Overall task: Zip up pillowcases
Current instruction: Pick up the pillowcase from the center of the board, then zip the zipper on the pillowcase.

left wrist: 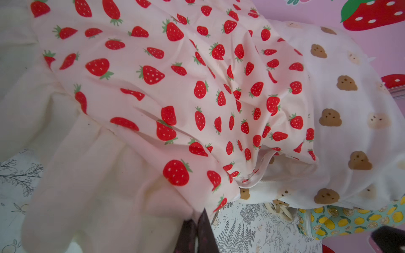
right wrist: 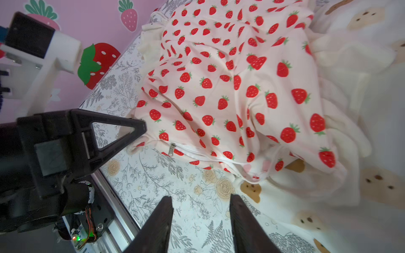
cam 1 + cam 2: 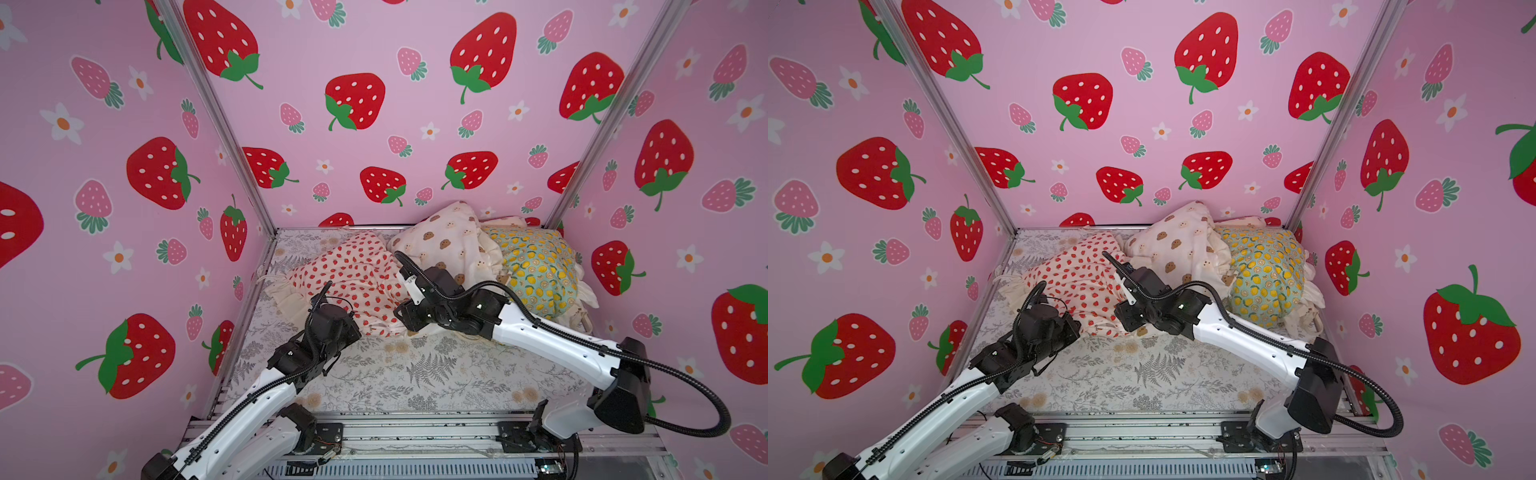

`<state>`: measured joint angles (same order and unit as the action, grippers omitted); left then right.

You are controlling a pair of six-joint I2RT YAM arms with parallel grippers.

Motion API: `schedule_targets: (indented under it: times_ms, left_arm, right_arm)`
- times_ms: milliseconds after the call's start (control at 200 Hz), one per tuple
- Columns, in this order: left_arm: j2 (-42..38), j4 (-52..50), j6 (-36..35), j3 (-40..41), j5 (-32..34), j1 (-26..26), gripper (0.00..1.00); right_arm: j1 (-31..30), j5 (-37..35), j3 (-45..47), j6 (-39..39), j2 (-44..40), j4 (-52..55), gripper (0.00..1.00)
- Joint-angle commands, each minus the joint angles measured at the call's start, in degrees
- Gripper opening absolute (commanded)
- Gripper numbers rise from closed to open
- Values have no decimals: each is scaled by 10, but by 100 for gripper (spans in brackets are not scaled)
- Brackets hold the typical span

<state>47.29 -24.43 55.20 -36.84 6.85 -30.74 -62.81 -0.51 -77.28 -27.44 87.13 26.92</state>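
The strawberry case (image 3: pixel 353 270) is lying crumpled on the fern sheet (image 3: pixel 415 374) toward the left of the table, touching the bear case (image 3: pixel 449 245). The lemon case (image 3: pixel 536 270) is sitting at the far right. The left claw (image 1: pixel 197 221) is pressing its fingers together, clamping the strawberry case's near corner just beside the zipper pull (image 2: pixel 172 149). The right claw (image 2: pixel 200 197) is hovering high over the bare sheet with its 2 fingers apart and empty, near the zipper pull and pointing toward it. The zipper is gaping open beyond the pull.
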Motion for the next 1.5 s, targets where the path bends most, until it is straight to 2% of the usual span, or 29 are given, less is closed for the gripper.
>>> schedule_targets:
  times_ms: [0,150,530,1171,1496]
  left_arm:
    - [-15,3,7,-6,-15,3,0]
    - [-26,17,14,1,-19,2,0]
    - [-25,21,17,7,-17,2,0]
    - [-28,31,25,15,-19,3,0]
    - [-31,29,25,17,-16,3,0]
  right_arm:
    - [-13,25,6,-30,27,-31,45]
    - [-14,63,9,-55,59,-67,41]
    - [-22,94,-9,-67,115,-79,39]
    - [-23,94,-57,-77,172,-64,35]
    - [-24,100,-47,-81,179,-66,32]
